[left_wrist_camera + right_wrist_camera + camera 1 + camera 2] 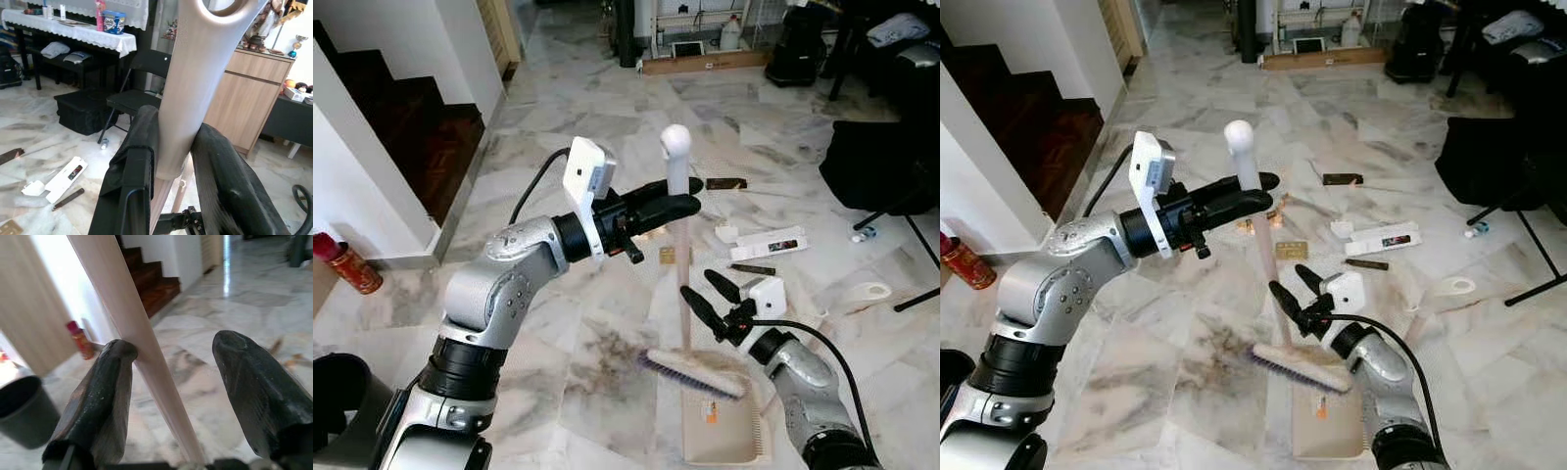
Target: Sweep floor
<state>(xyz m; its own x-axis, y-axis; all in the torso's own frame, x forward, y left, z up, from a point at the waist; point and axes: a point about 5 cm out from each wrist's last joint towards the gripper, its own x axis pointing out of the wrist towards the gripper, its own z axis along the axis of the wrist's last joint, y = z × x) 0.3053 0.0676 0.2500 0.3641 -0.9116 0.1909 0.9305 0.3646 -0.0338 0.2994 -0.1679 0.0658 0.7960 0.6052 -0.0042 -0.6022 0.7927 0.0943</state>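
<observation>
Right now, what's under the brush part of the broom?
The broom's brush sits over the top edge of the beige dustpan, with marble floor beside it. Whatever lies directly beneath the bristles is covered.

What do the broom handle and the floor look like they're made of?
The broom handle looks like smooth plastic, pale beige with a matte sheen and a moulded hanging hole at its top, though painted wood is possible. The floor looks like polished marble: grey and brown veins across glossy white tiles that reflect light.

Left gripper clamped; right gripper spread.
</observation>
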